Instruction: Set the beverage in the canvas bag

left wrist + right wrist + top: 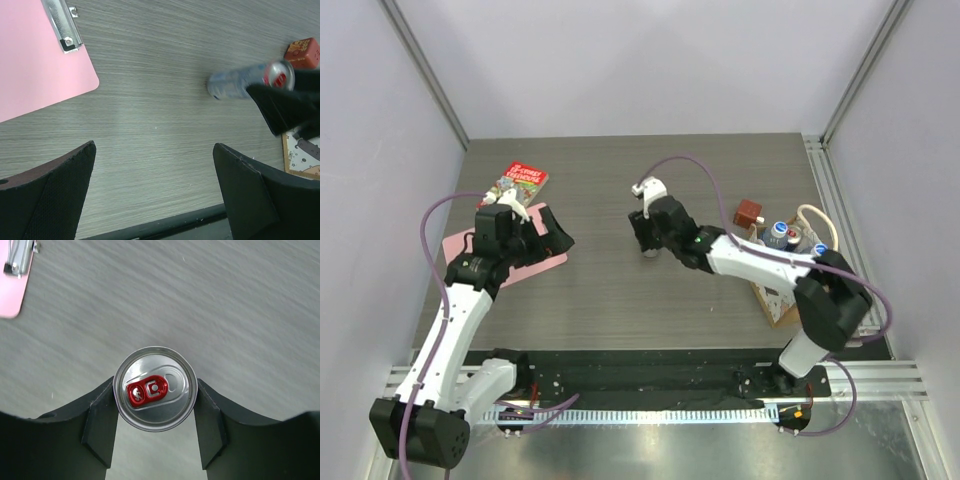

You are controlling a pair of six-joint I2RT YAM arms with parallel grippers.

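Presently the beverage can (154, 388) is clamped by the right gripper (154, 407); a lift to the canvas bag (778, 305) at three o'clock is required. Left gripper (154, 147) is held open, empty.

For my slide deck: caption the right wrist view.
Right gripper clamps a red-tabbed silver can, seen from above.

can (155, 388) mid-table, canvas bag (775, 305) right, clipboard (35, 60) left
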